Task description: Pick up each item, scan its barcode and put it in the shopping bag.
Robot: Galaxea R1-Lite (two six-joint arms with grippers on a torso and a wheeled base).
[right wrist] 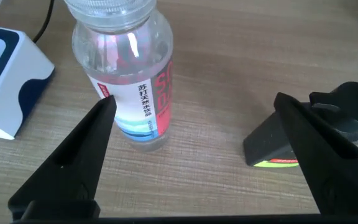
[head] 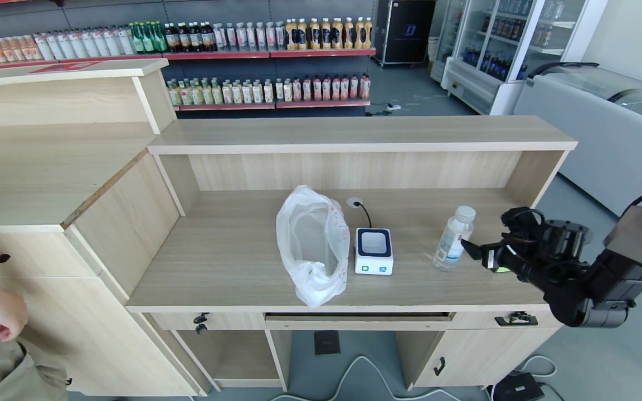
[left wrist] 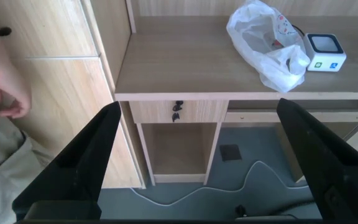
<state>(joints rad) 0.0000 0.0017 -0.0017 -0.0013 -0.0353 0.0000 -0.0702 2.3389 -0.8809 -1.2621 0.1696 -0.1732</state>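
Observation:
A clear water bottle with a white cap stands upright on the right part of the wooden desk. My right gripper is open just to its right, at label height, not touching it. In the right wrist view the bottle stands just beyond the open gripper, nearer one finger than the other. A white plastic shopping bag stands open at the desk's middle, with the white barcode scanner right beside it. My left gripper is open and low in front of the desk, holding nothing; the bag and scanner lie far beyond it.
The desk has a raised back ledge and side walls. A taller counter stands to the left. The scanner's cable runs to a hole in the desktop. A small black piece with a yellow-green edge shows beside my right finger.

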